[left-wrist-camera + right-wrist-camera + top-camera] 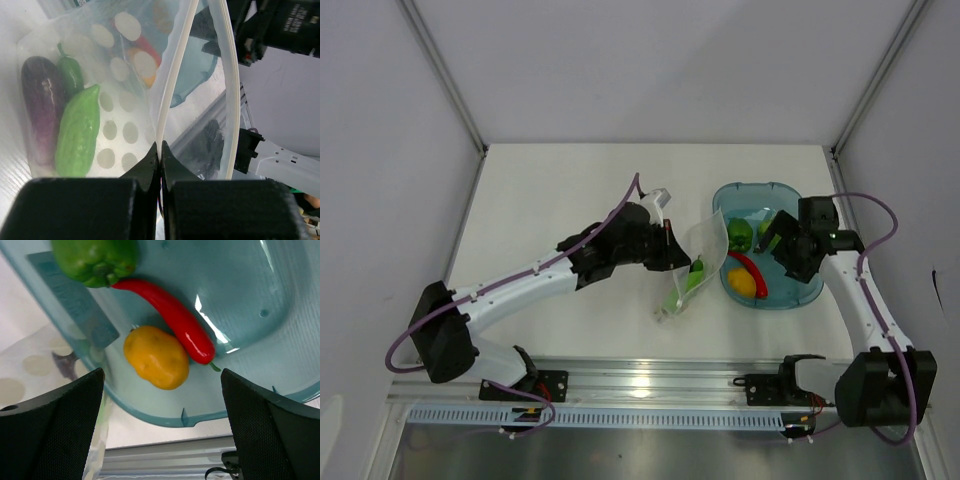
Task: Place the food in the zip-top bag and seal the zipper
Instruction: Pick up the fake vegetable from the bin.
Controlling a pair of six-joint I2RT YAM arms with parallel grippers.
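- From above, the zip-top bag [710,240] lies at mid-table [560,190], just left of the teal tray [756,187] and touching its left rim.
- The left gripper [672,250] reaches in from the left to the bag's left edge; its jaw state is unclear from here.
- A green cucumber [696,277] shows inside the bag.
- The right gripper [778,245] hovers over the tray, which holds a green pepper [740,232], a red chili [750,268] and a yellow-orange fruit [742,284].
- In the left wrist view, the left gripper [160,156] is clamped tight on one strip of the zipper [172,85].
- The other strip [230,90] stands apart to the right, so the bag's mouth gapes.
- Inside the bag [120,145] lie a purple piece [40,105], the green cucumber [77,132] beside it, and a small dark green piece [70,72] touching both.
- In the right wrist view, the right gripper [161,375] is spread wide and holds nothing.
- It is poised above the yellow-orange fruit [156,357].
- The red chili [170,317] touches that fruit, and the green pepper [95,260] sits at the chili's far end, all within the tray [260,305].
- A corner of the bag [30,375] shows at the left.
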